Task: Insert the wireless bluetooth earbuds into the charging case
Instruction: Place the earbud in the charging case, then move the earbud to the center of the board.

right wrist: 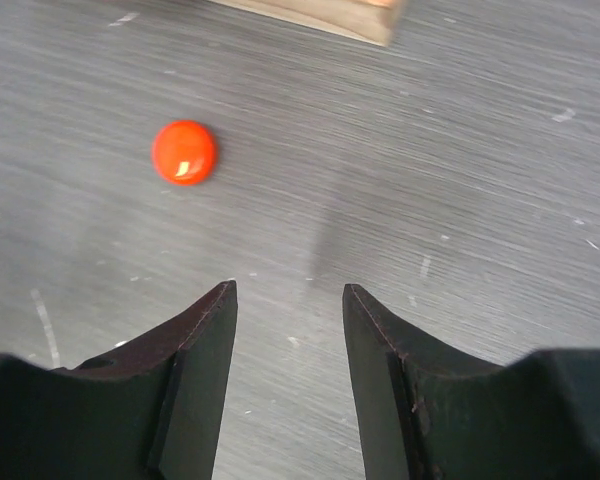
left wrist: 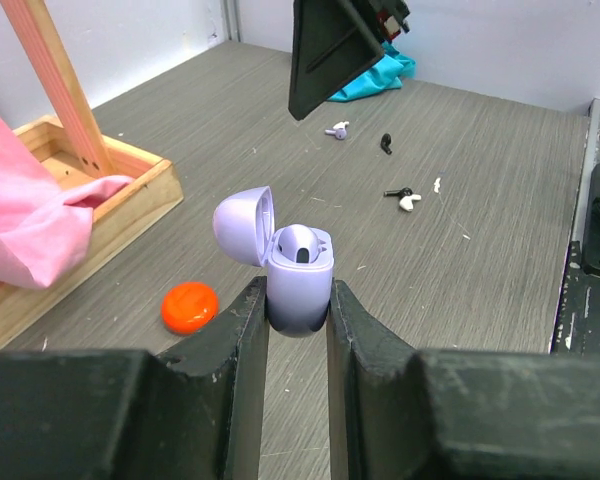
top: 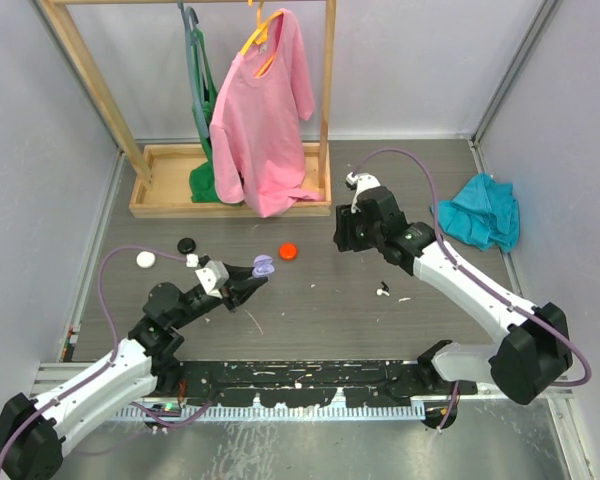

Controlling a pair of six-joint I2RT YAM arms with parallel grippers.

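Lilac charging case (left wrist: 300,282), lid open, sits clamped between the left jaws.

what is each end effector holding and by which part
Left end effector grips the open lilac case by the sides of its base; right end effector holds nothing.

Two robot arms: the left arm (top: 95,385) and right arm (top: 475,290) have white links and bulky black joints. A thin lilac cable (top: 102,290) loops along each. The right gripper (right wrist: 289,288) has matte black, wedge-shaped fingers (right wrist: 195,370).
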